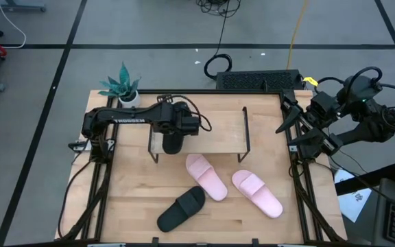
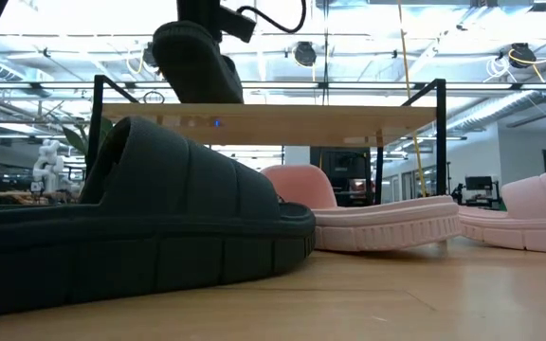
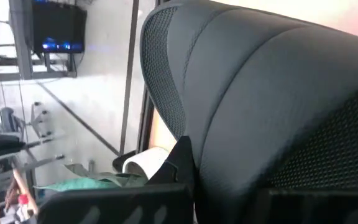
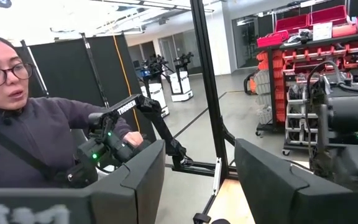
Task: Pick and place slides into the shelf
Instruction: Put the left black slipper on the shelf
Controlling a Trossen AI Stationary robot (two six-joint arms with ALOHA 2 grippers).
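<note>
**Black slide held over the shelf's left end**

The left gripper (image 1: pixel 172 140) is clamped on a matte black open-toe slide sandal (image 1: pixel 173 142) and holds it above the left end of the low shelf (image 1: pixel 214 137) — a light wooden board on a thin black metal frame. In the low view this sandal (image 2: pixel 195 62) hangs just over the board (image 2: pixel 349 121), toe tilted down; whether it touches the wood cannot be told. The right half of the left wrist view is mostly filled by its ribbed, padded strap (image 3: pixel 260 93), so the fingers themselves are mostly hidden.

Its black mate (image 1: pixel 182 208) lies on the wooden tabletop (image 1: pixel 129 199) in front of the shelf (looming large in the low view (image 2: pixel 131 227)). The two pale pink slides (image 1: pixel 206 176) (image 1: pixel 257 193) lie side by side nearby, angled; one is cut off at the low view's edge (image 2: pixel 529 218).

The right gripper (image 1: pixel 295 130) waits at the table's right edge, fingers (image 4: pixel 145 180) spread apart — beyond it a seated person (image 4: pixel 23 137) shows.
</note>
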